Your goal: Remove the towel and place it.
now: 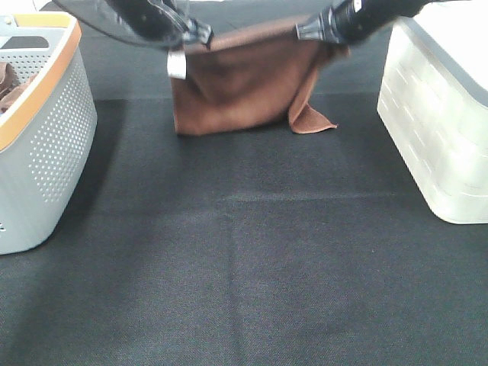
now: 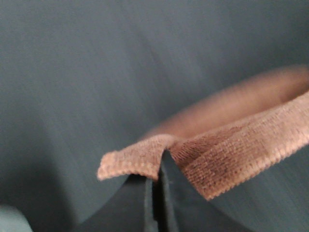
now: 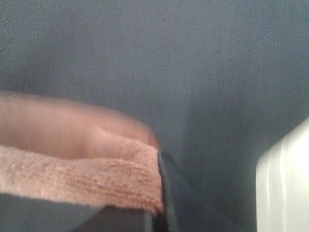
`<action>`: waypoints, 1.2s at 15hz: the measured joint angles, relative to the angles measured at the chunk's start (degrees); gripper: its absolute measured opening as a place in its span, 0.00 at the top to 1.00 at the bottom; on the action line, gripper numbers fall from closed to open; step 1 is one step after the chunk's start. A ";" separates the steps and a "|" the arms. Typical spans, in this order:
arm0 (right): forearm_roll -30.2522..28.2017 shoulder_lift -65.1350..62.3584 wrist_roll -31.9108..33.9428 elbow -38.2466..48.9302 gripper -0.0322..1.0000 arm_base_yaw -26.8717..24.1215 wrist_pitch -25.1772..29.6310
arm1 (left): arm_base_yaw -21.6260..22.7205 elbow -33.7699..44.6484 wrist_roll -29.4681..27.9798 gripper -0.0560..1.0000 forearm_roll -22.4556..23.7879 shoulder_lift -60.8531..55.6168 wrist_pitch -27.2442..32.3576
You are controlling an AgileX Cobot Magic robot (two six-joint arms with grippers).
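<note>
Holding the towel (image 1: 244,84) up at the far middle of the counter (image 1: 244,267), spread like a curtain between two pinches. Clamped by the left gripper (image 1: 200,32) at the top left corner, just above the white tag (image 1: 177,64), with the jaws closed down to the thickness of the hem in the left wrist view. Clamped likewise by the right gripper (image 1: 309,30) at the top right corner, with the jaws pressed flat on the cloth edge in the right wrist view. Stretched fairly taut along the top, probably to keep the cloth open and flat rather than bunched, ready for a tidy lay-down. Hanging loose lower down, with the bottom hem seeming to meet the counter and the bottom right corner folded out in a small flap; hard to tell whether resting or only brushing. Flanked by a grey perforated basket (image 1: 53,137) with an orange rim at the left, with a bit of brown cloth (image 1: 8,82) showing inside, and by a white bin (image 1: 435,130) at the right, both well apart from the towel. Judging by this, already lifted out and now at the placing step: likely a matter of drawing both grippers toward the near side at an even pace, to lay the sheet flat on the counter. Worth watching: an uneven pull, a slack top edge, or the folded corner tucking under.
</note>
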 joint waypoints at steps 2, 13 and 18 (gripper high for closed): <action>11.23 0.00 -10.26 0.00 0.97 0.00 9.80 | -0.52 0.00 0.00 0.95 -2.46 0.11 8.71; 30.94 0.00 -26.24 -0.06 0.97 -0.06 40.45 | -0.52 3.04 0.17 0.95 -8.19 -0.06 27.33; 36.61 0.00 -27.10 0.06 0.97 0.00 49.10 | -0.97 16.90 0.17 0.95 -11.52 -2.69 26.87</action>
